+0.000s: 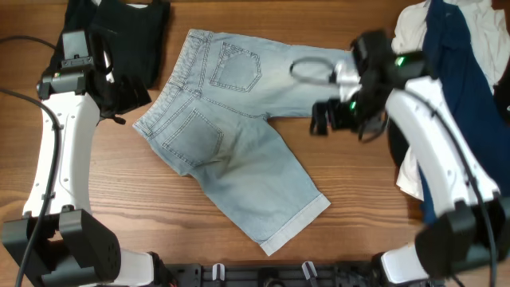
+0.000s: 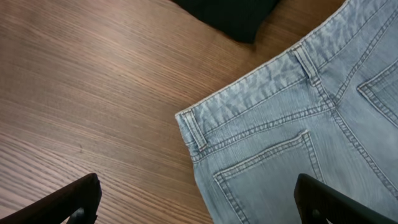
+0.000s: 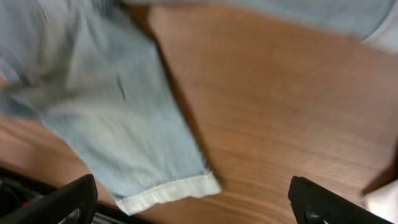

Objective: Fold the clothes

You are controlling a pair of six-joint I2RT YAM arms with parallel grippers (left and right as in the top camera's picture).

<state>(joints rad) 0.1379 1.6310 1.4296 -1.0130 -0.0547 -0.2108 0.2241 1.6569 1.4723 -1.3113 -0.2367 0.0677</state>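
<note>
The pale blue denim shorts lie flat on the wooden table, back pockets up, waistband toward the upper left. One leg runs right under my right arm, the other runs down to a cuffed hem. My left gripper is open and empty, just left of the waistband corner. My right gripper is open and empty, above the bare wood between the two legs. The right wrist view is blurred and shows the lower leg with its cuffed hem.
A black garment lies at the back left, near the left gripper; its edge shows in the left wrist view. A pile of white and dark blue clothes sits at the right edge, under the right arm.
</note>
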